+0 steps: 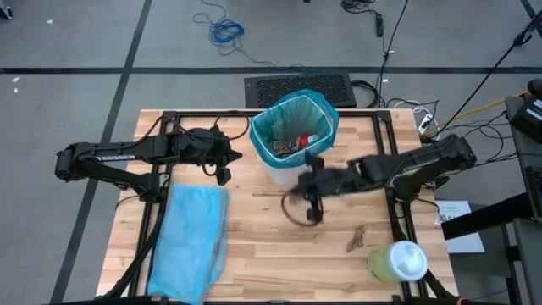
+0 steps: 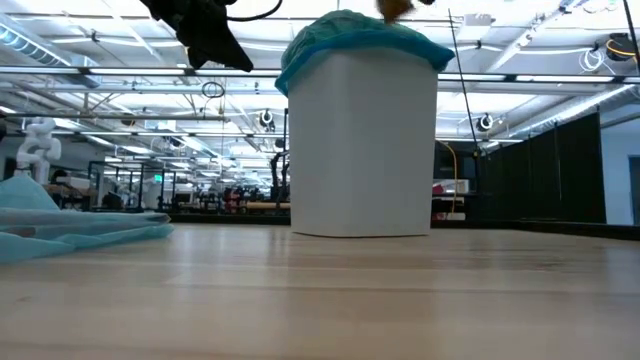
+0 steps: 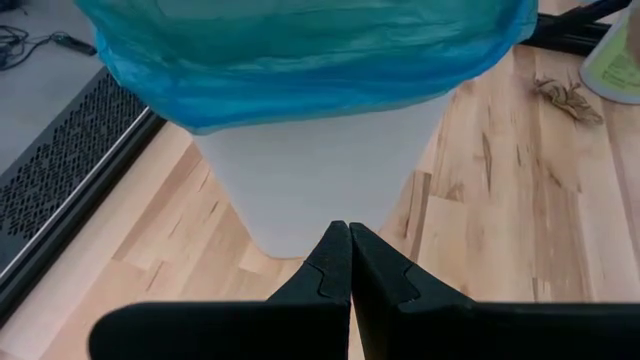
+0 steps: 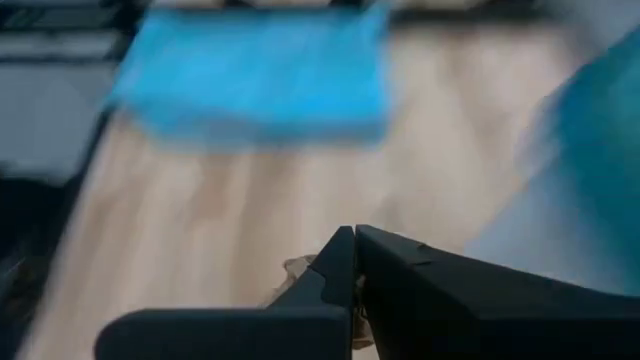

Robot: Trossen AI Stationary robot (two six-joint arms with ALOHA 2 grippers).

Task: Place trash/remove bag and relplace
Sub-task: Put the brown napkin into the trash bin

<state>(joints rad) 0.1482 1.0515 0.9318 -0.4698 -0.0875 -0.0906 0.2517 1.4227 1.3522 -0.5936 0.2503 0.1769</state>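
Green container (image 1: 396, 261), white top: standing at the table's (image 1: 262, 254) near right corner, well apart from the bin (image 1: 292, 135).

Brown scrap (image 1: 355, 239): lying loose on the wood just beside that container, on its bin side.

Sky-blue bag (image 1: 193, 237): lying flat and rumpled along the near left of the table, left of the bin and apart from it.

Right gripper (image 1: 312, 206): arm reaching in from the right edge, forearm running level toward the middle, wrist ending just in front of the bin and blurring in the high view. Fingers (image 4: 345, 265) pressing together; a bit of crumpled brown paper (image 4: 300, 268) is showing at the tips in the wrist view, apparently pinched.

Bin: standing at the far middle of the table, white walls, teal liner (image 1: 292, 119) folding over its rim. Scraps (image 1: 292, 146) are lying inside it, with something red.

Left gripper (image 1: 222, 168): arm stretching in from the left edge, roughly level, ending just left of the bin, raised off the table near rim height. Fingers (image 3: 335, 265) pressing together, pinching nothing, pointing at the bin's wall.
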